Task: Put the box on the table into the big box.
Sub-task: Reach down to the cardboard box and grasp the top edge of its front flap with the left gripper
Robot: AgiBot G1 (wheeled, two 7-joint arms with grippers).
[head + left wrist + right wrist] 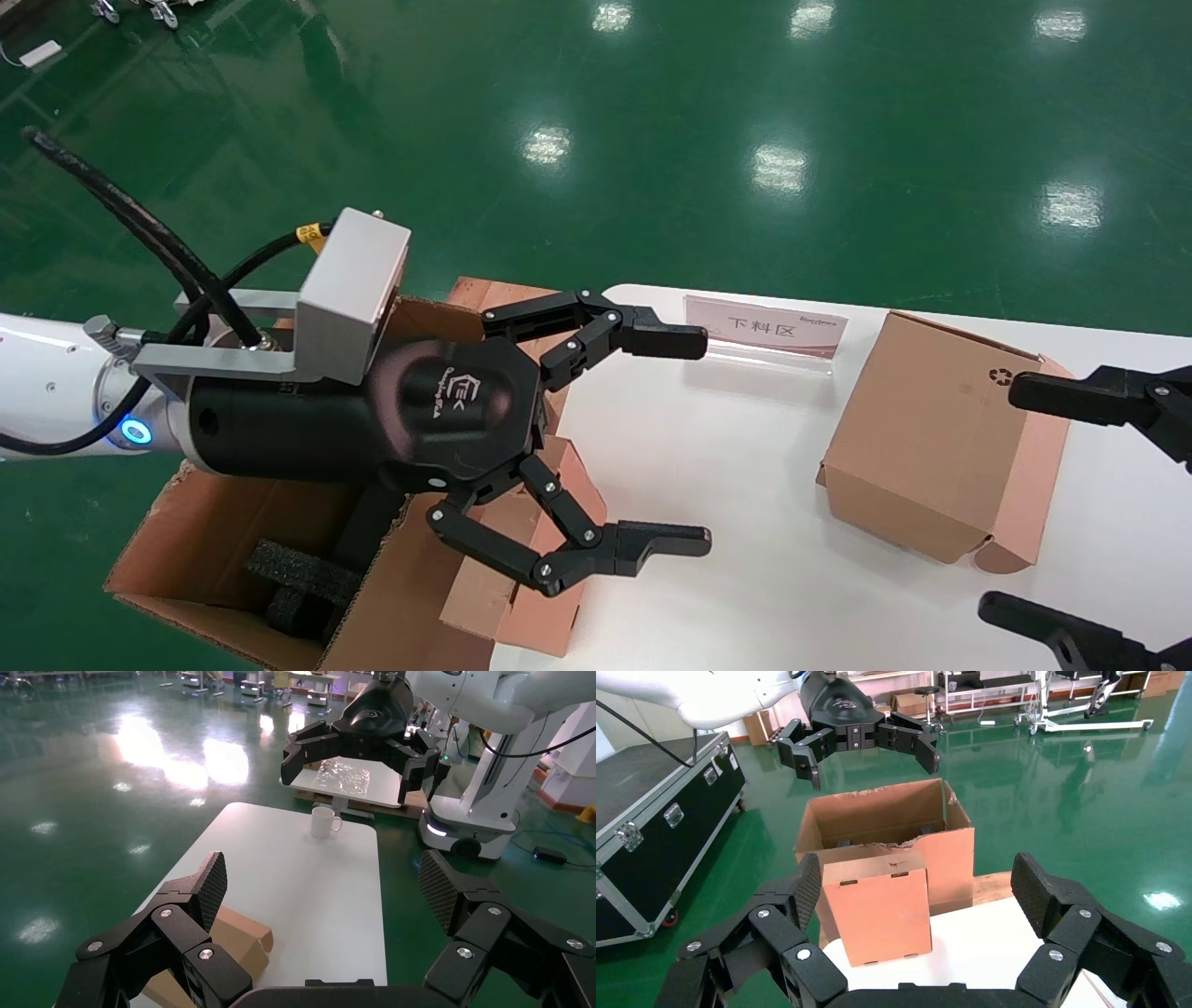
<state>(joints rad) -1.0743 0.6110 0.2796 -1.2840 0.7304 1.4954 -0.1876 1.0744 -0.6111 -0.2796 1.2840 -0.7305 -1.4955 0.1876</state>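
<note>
My left gripper (705,441) hangs open and empty above the seam between the big box (186,550) and the table (726,522). The big box (877,815) is a torn brown carton with black foam blocks (298,578) inside, standing off the table's left end. Pinkish-brown cardboard faces (545,606) show under the left gripper. I cannot tell whether they are the box or flaps of the big box. My right gripper (998,499) is open at the table's right. Its fingers show near a small carton with a recycling symbol (922,438), not the carton that fills the right wrist view.
A clear sign stand (764,326) sits near the table's far edge. A white mug (323,822) stands at the table's right end. A black flight case (659,832) is on the green floor beyond the big box.
</note>
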